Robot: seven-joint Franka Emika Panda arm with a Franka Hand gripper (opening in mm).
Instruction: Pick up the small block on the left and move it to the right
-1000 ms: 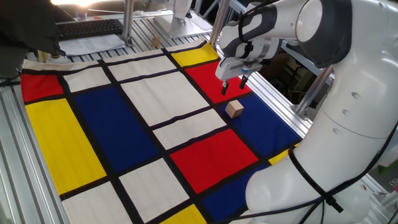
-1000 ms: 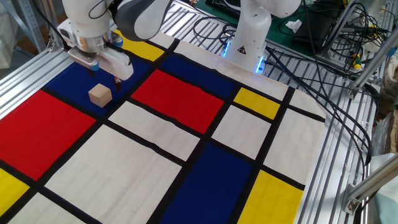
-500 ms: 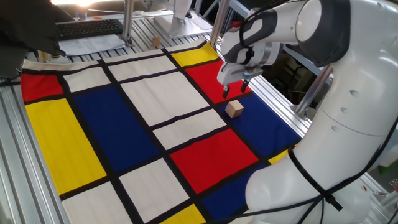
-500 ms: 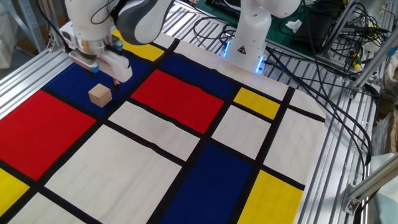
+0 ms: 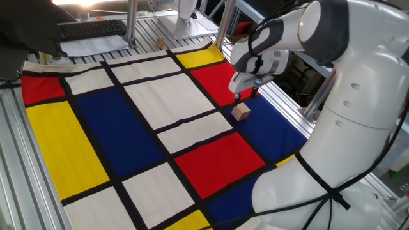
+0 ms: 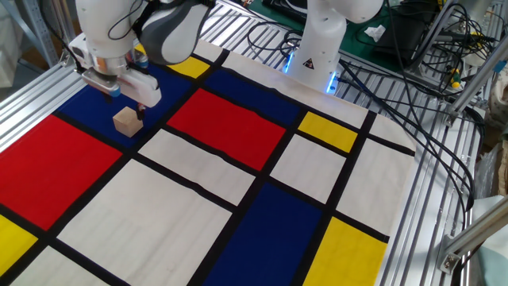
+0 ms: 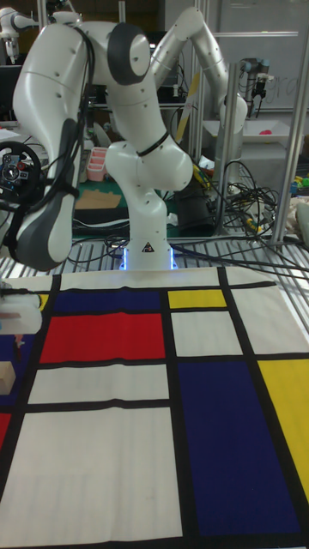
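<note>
My gripper (image 5: 245, 94) hangs just above the small block (image 5: 241, 112), right of centre in one fixed view, fingers pointing down and spread apart, with nothing between them. In the other fixed view the gripper (image 6: 125, 97) sits in the upper left of the frame, and one dark fingertip (image 6: 140, 110) comes down close by the block's (image 6: 127, 121) upper right edge; I cannot tell whether it touches. The other finger is mostly hidden behind my own hand there.

The small block rests flat on the cloth (image 5: 96, 128), on a blue panel beside a black line, with a red panel just above it in one fixed view. In the other fixed view it lies on blue as well, near the corner where a red panel at the left and a white panel below meet. In the tall fixed view only a sliver of the block (image 7: 6, 376) shows at the left edge, about two thirds of the way down, and my gripper (image 7: 17, 326) is cut off by the frame just above it.

Farther out, the cloth spreads in red, blue, yellow and white rectangles divided by black bands, over a table of aluminium rails (image 6: 32, 83). My white base (image 7: 148, 232) stands at the far edge of the cloth, centre of the tall view. A keyboard (image 5: 89, 29) lies at the upper left of one fixed view, and black cables (image 6: 413, 71) trail across the upper right of the other.
</note>
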